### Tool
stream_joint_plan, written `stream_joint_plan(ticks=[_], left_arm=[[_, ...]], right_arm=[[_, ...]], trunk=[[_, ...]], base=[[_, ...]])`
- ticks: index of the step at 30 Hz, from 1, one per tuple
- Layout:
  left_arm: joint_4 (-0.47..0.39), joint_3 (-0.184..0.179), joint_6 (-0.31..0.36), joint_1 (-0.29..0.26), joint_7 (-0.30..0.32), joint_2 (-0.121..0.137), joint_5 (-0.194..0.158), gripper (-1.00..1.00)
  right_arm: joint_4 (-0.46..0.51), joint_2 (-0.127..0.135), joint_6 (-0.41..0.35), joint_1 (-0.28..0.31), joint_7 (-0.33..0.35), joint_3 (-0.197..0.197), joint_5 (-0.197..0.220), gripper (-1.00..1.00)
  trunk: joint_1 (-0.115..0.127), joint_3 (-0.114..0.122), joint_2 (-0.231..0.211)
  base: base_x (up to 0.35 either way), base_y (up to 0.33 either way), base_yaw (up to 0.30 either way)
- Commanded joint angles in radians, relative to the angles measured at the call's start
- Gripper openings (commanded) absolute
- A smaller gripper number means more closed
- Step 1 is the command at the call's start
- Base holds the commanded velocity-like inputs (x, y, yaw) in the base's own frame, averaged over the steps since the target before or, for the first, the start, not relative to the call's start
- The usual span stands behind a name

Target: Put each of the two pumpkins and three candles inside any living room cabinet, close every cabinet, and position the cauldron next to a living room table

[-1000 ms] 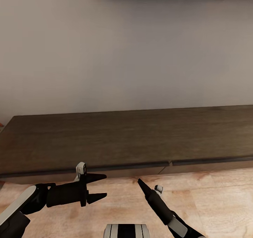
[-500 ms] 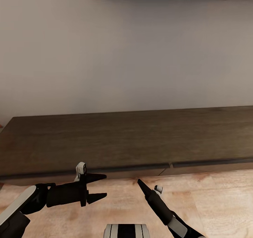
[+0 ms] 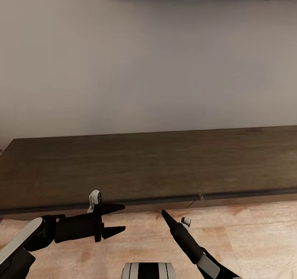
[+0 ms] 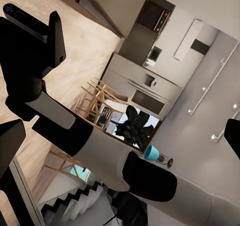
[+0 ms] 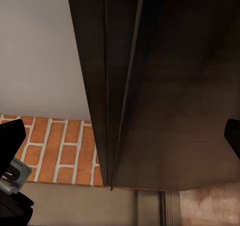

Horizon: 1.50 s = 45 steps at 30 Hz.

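Cabinet [image 3: 148, 167] just ahead of both sets of fingers. Left gripper [image 3: 117, 220] spread open, empty; right gripper [image 3: 165, 214] — can't tell its state. Rolling closer risks fingertips jamming its front.

Black tapered fingers on the left hand [image 3: 118, 220], a small white tab above its wrist; the right hand [image 3: 167, 216] is slim and black, arms turning white nearer the trunk.
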<state>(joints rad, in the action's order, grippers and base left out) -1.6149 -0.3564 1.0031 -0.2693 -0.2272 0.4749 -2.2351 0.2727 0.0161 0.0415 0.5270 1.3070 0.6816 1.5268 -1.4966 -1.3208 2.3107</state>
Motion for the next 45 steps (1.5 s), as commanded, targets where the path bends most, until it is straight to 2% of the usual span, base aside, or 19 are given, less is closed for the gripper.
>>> stream_joint_plan(ticks=[1,45], left_arm=[[0.000,-0.001,0.000,-0.001,-0.009,0.001,-0.011,1.00],[0.001,0.001,0.000,-0.001,-0.009,0.001,-0.011,1.00]], right_arm=[[0.000,0.001,0.004,0.001,0.001,0.009,0.009,1.00],[-0.007,-0.001,-0.002,0.001,-0.015,0.004,0.013,1.00]], trunk=[[0.000,-0.001,0.000],[0.000,-0.001,0.000]], base=[[0.003,0.000,0.000],[0.031,0.000,0.000]])
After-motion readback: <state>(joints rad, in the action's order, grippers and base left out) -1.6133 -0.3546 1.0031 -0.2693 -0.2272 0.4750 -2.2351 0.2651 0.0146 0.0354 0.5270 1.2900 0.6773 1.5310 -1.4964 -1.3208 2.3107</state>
